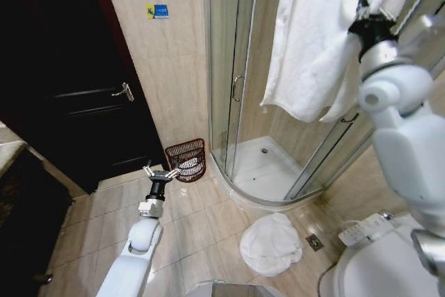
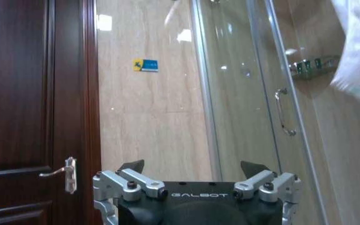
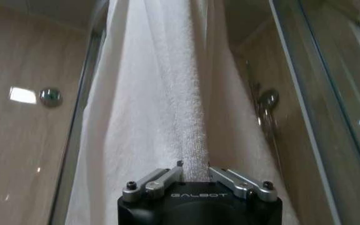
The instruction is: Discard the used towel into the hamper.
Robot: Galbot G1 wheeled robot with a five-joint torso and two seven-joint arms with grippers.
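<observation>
At the left of the head view stood a dark wooden door [image 1: 83, 95] with a metal lever handle [image 1: 124, 91]. Beside it, the beige tiled wall [image 1: 167, 81] carried a small blue and yellow sticker [image 1: 157, 10].

The left gripper [image 1: 160, 170] was held well above the tiled floor [image 1: 188, 227], out in front of the robot and pointed about level at that wall. Its jaws were spread wide with nothing between them; the left wrist view showed both fingers [image 2: 131, 165] well apart against the wall and door.

The hamper [image 1: 187, 160], a dark red-brown openwork wire basket, stood on the floor against the wall, in the corner where the wall met the glass shower enclosure [image 1: 233, 67]. It sat below and beyond the left gripper. Something pale showed through its wires; what it was could not be told.

A white towel [image 1: 272, 243] lay crumpled on the floor in front of the curved shower tray [image 1: 264, 172], near the white toilet [image 1: 379, 262] at the lower right.

At the upper right, a large white hanging towel [image 1: 320, 39] draped down over the shower enclosure. The right gripper [image 1: 368, 24] was raised high and closed narrowly on a gathered fold of the hanging towel; the right wrist view showed the cloth pinched between the fingers [image 3: 161, 180] and running straight up from them.
</observation>
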